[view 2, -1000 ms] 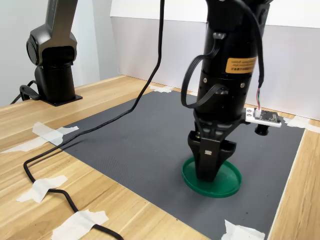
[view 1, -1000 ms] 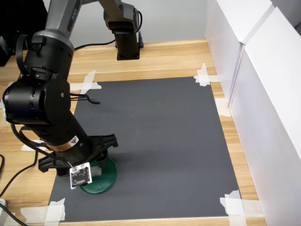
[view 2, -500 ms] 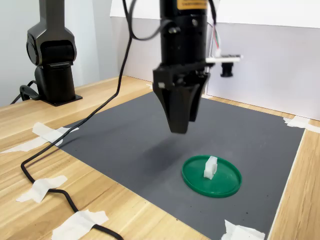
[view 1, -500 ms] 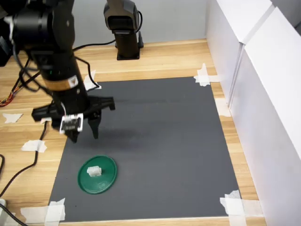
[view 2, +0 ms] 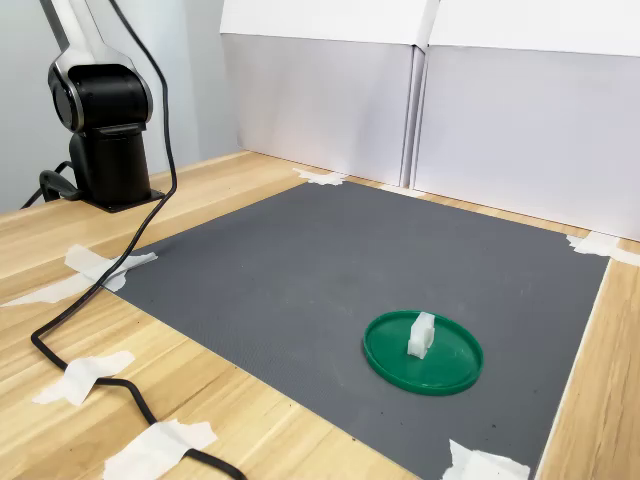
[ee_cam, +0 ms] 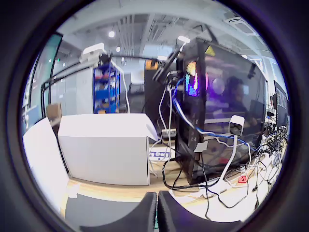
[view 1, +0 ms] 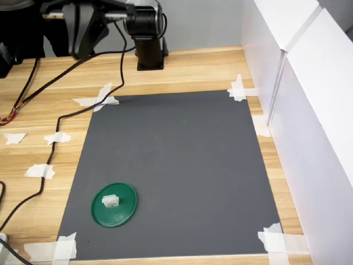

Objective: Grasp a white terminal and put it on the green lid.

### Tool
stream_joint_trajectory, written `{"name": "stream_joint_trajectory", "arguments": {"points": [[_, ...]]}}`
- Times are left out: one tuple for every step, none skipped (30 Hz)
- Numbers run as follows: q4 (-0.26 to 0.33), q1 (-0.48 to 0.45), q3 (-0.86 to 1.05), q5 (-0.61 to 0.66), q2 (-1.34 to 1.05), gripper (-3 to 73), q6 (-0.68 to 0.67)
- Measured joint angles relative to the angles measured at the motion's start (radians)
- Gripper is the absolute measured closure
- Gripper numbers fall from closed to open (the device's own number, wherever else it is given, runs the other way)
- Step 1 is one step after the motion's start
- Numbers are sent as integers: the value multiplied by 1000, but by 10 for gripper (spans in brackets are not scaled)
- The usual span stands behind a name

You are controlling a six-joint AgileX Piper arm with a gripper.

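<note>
Flat round dark-green plastic lid (view 1: 114, 204) with raised rim, lying on the dark grey mat (view 1: 182, 165) near the mat corner at the first exterior view's lower left. Resting on the lid, inside the rim: tiny whitish ridged plastic terminal (view 1: 111, 201), also seen in the second exterior view (view 2: 421, 335), nothing else touching it. Lid close to two mat edges, white tape pieces (view 1: 65, 247) just beyond. Most of the mat bare and open. White panel walls (view 1: 300, 105) along the first exterior view's right. Black cable (view 2: 95, 290) trailing over the wooden table (view 1: 193, 69). Gripper (ee_cam: 157, 212) visible in the wrist view and at the first exterior view's upper left, fingers pressed together with a thin seam between, holding nothing, pointed toward the room.
</note>
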Motion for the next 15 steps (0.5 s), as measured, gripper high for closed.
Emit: {"name": "stream_joint_trajectory", "arguments": {"points": [[-5, 0, 51, -9, -44, 711, 8], [-8, 0, 99, -12, -98, 711, 12], [-12, 0, 144, -12, -151, 711, 14], [-18, 0, 184, -11, -201, 711, 15], [-18, 0, 213, -10, -249, 711, 15], [-18, 0, 245, -6, -293, 711, 15], [-18, 0, 273, 4, -333, 711, 15], [-18, 0, 292, 13, -362, 711, 15], [-27, 0, 313, 26, -393, 711, 15], [-33, 0, 331, 41, -418, 711, 15], [-36, 0, 347, 60, -437, 711, 15], [-40, 0, 359, 71, -450, 711, 15], [-42, 0, 370, 80, -459, 711, 15], [-44, 0, 380, 87, -465, 711, 15], [-45, 0, 388, 93, -468, 711, 15]]}}
